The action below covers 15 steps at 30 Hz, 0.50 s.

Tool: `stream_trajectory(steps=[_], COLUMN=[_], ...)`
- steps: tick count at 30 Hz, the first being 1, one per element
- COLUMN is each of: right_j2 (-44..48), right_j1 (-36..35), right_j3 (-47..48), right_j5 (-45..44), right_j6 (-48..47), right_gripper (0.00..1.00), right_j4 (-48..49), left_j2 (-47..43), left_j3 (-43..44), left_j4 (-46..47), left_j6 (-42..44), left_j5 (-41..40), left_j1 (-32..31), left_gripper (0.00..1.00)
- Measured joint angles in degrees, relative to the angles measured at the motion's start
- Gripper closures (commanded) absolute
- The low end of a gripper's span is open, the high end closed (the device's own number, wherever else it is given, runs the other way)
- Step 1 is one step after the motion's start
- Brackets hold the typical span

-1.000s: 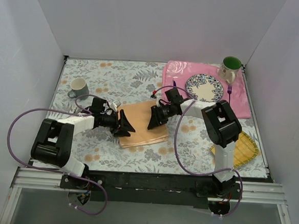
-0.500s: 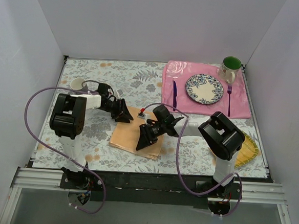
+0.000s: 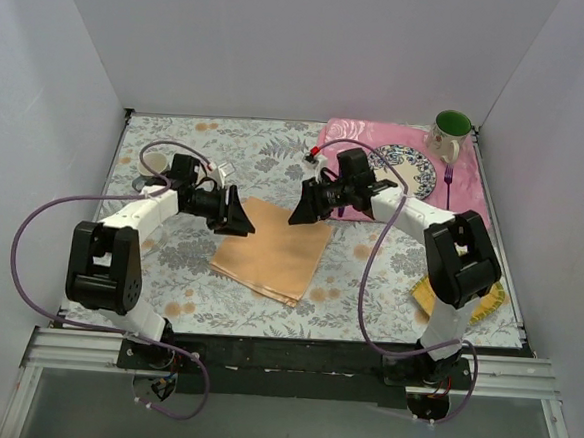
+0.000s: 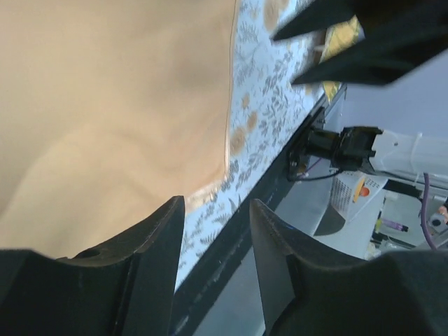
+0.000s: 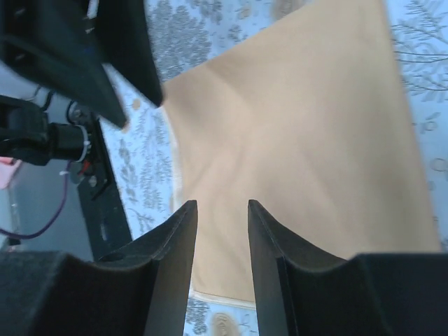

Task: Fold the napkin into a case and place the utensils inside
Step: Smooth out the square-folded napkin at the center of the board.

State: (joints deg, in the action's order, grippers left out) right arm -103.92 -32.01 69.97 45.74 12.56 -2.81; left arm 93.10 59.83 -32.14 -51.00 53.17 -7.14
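Observation:
The peach-orange napkin [image 3: 272, 252] lies flat on the floral tablecloth as a folded slab, with no case shape to it. My left gripper [image 3: 238, 218] hovers at its far left corner, open and empty; in the left wrist view [image 4: 213, 210] the napkin [image 4: 105, 105] spreads beyond the fingers. My right gripper [image 3: 299, 216] hangs at the far right corner, also open and empty, and its wrist view [image 5: 222, 210] looks down on the napkin [image 5: 301, 140]. The purple fork [image 3: 448, 180] lies on the pink placemat. The right arm hides the knife.
A pink floral placemat [image 3: 469, 201] at the back right carries a patterned plate [image 3: 415, 178] and a green-lined mug [image 3: 450, 132]. A yellow woven mat [image 3: 489, 291] lies by the right arm's base. A grey mug [image 3: 153, 162] stands at the left.
The right gripper has risen from over the napkin's middle to its far right corner. The left gripper stays by the far left corner. The napkin still lies folded.

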Motion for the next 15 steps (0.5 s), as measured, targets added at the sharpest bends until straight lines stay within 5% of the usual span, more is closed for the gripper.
stream_trajectory(steps=[5,15], right_j2=[-5.2,-9.2], right_j1=[1.0,1.0], right_j3=[1.6,-3.1], right_j5=[-3.0,-3.5], right_j6=[-5.6,-5.4], right_gripper=[0.61,0.62], right_j4=[-4.5,-5.6], left_j2=[-2.5,8.4], left_j3=[-4.5,-5.6], left_j4=[-3.9,-4.2], left_j6=[0.2,1.6], left_j5=[-0.9,-5.6], left_j1=[0.2,4.8], left_gripper=[0.64,0.71])
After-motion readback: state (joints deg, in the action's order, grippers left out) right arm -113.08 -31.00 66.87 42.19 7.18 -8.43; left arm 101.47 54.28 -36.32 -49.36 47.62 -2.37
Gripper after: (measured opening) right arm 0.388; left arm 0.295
